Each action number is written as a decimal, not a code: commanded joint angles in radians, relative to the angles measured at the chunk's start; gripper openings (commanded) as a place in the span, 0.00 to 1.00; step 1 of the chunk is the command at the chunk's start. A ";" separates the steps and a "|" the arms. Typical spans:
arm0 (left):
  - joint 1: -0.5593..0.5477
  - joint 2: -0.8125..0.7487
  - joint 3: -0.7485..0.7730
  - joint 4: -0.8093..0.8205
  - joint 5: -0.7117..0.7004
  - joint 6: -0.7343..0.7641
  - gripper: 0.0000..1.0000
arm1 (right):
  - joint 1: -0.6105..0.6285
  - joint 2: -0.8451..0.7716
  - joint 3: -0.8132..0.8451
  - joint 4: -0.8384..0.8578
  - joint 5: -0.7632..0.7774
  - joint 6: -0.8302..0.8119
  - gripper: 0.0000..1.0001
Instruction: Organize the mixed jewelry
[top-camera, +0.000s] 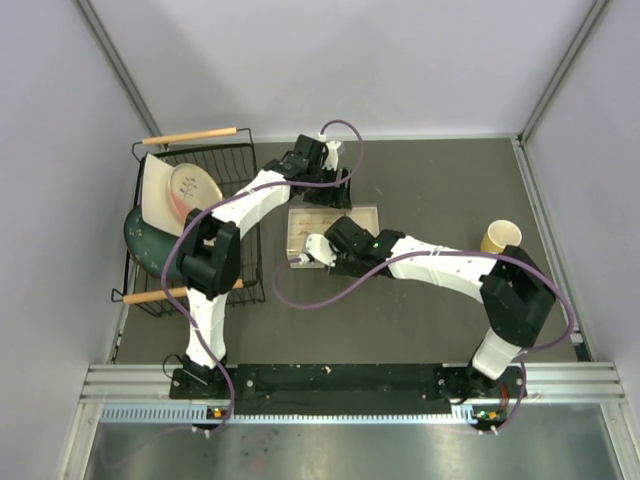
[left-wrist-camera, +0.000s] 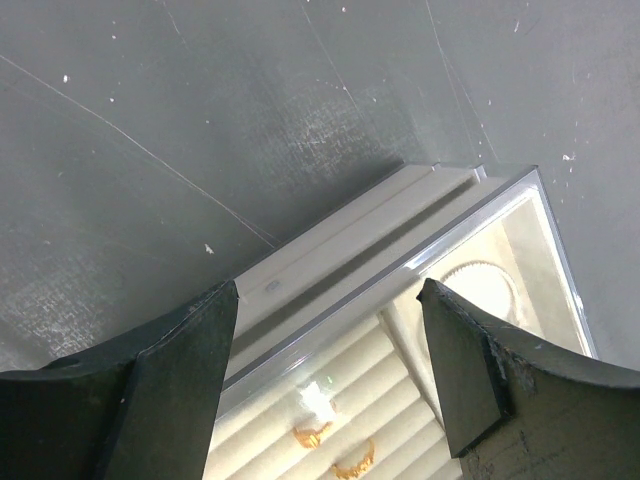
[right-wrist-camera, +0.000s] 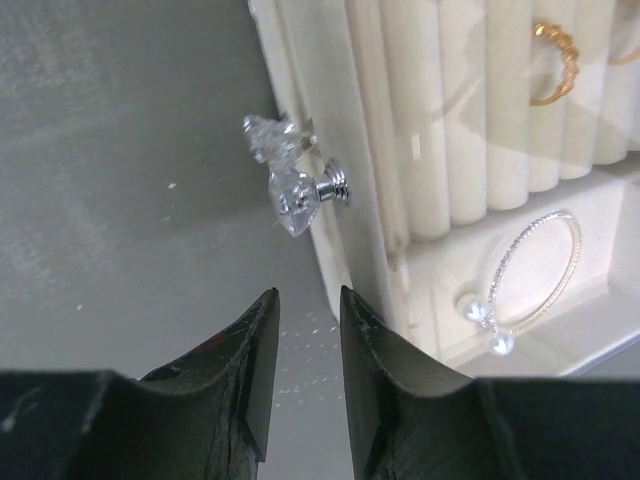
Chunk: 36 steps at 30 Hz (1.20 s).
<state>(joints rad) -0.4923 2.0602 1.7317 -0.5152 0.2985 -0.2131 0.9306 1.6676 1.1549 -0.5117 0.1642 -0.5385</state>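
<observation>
The beige slotted tray box (top-camera: 362, 216) lies mid-table. In the left wrist view, two gold rings (left-wrist-camera: 312, 432) sit in its slots and the silver bracelet hoop (left-wrist-camera: 482, 287) lies in a side compartment. My left gripper (left-wrist-camera: 330, 290) is open and empty above the box's far edge (left-wrist-camera: 330, 250); it also shows in the top view (top-camera: 326, 190). My right gripper (right-wrist-camera: 308, 295) is narrowly open and empty, just below the box's crystal knob (right-wrist-camera: 297, 196). The right wrist view shows a gold ring (right-wrist-camera: 556, 66) in the slots and the silver hoop (right-wrist-camera: 540, 268) with two pearls.
A yellow cup (top-camera: 499, 237) stands at the right. A black wire dish rack (top-camera: 190, 230) with a plate (top-camera: 185, 190) and a dark bowl (top-camera: 150, 245) stands at the left. Grey walls enclose the table.
</observation>
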 joint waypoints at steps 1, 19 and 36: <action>-0.015 0.040 -0.004 -0.091 -0.001 0.018 0.79 | -0.018 0.012 0.069 0.071 0.050 0.003 0.31; -0.011 0.017 0.041 -0.109 -0.051 0.061 0.79 | -0.024 -0.139 0.006 -0.001 -0.049 0.089 0.40; -0.003 -0.216 -0.024 0.039 -0.183 0.205 0.84 | -0.313 -0.384 -0.057 -0.024 -0.226 0.185 0.61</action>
<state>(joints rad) -0.4984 2.0003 1.7580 -0.5751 0.1574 -0.0467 0.7727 1.3533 1.0737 -0.5552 0.0578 -0.4332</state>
